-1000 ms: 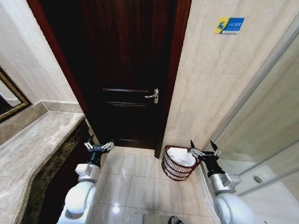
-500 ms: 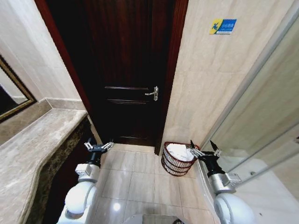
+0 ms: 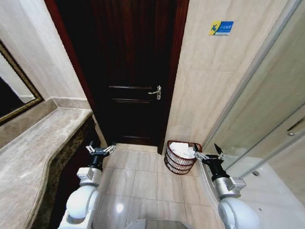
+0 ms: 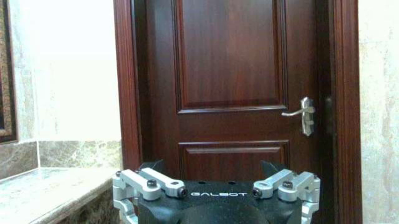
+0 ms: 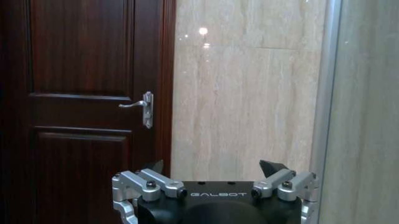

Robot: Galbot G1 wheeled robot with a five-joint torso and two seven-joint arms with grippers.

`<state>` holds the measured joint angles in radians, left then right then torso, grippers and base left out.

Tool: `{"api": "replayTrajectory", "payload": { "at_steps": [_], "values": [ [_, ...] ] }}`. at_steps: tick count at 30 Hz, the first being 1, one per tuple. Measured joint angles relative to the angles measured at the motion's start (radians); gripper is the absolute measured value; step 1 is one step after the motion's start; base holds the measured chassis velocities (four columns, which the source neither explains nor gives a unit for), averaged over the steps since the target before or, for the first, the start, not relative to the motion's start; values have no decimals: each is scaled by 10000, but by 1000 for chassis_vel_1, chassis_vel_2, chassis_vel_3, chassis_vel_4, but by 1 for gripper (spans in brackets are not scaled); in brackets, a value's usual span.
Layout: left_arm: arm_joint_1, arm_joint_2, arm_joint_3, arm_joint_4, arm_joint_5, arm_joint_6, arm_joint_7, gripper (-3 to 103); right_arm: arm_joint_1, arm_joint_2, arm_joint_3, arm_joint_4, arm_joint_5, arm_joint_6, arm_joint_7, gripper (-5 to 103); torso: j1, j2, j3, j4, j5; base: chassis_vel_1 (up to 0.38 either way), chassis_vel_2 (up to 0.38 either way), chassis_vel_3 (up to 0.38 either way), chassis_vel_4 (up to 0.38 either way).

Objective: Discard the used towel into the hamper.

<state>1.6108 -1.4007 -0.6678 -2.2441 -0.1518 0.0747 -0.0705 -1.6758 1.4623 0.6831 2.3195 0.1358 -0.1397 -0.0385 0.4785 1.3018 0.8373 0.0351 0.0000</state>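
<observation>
Both sets of jaws are spread wide, nothing between them. The right gripper (image 3: 209, 151) is raised in front of the robot, fingers splayed, empty, just beside the hamper (image 3: 181, 157) on its wall-and-glass side. From its own wrist camera the right gripper (image 5: 215, 169) points at the pale tiled wall (image 5: 246, 88), which stands between the door and a metal-edged glass panel (image 5: 361, 112).

The left gripper (image 3: 100, 149) is up at about the same height, well apart from the hamper, across the open floor toward the stone counter. Its fingers are spread too, gripping nothing. In the left wrist view the left gripper (image 4: 215, 169) faces the dark wooden door (image 4: 231, 93) square on, with the silver door handle (image 4: 302, 113) off to one side.

Now the hamper itself: a dark red-brown wire basket standing on the tiled floor (image 3: 143, 183), tucked into the corner where the door frame meets the tiled wall. A white towel (image 3: 181, 149) lies bunched inside it, showing above the rim. The basket stands upright, and neither gripper touches it.

Farther from the hamper, the marble counter (image 3: 38, 152) runs along the far side of the floor, and a framed mirror (image 3: 14, 90) hangs above it. High on the wall above the hamper is a small blue and yellow sign (image 3: 218, 27); I can't read it.
</observation>
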Motion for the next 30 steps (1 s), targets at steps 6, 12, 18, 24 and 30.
{"api": "replayTrajectory", "payload": {
  "at_steps": [6, 12, 18, 24, 30],
  "values": [
    [0, 0, 0, 0, 0, 0, 0, 100, -1, 1, 0, 0, 0, 0, 0, 100, -1, 0, 0, -1, -2, 87, -94, -92, 94],
    [0, 0, 0, 0, 0, 0, 0, 100, 0, 0, 0, 0, 0, 0, 0, 100, 0, 0, 0, -1, -1, 79, -94, -103, 70],
    [0, 0, 0, 0, 0, 0, 0, 100, 0, 0, 0, 0, 0, 0, 0, 100, 0, 0, 0, 0, 0, 70, -110, -118, 68],
    [0, 0, 0, 0, 0, 0, 1, 100, -3, 0, 1, 0, 0, 0, 0, 100, 0, 0, 0, -3, -1, 76, -116, -103, 86],
    [0, 0, 0, 0, 0, 0, 0, 100, 0, 0, 0, 0, 0, 0, 0, 100, 0, 0, 0, 1, 0, 91, -84, -77, 96]
  ]
}}
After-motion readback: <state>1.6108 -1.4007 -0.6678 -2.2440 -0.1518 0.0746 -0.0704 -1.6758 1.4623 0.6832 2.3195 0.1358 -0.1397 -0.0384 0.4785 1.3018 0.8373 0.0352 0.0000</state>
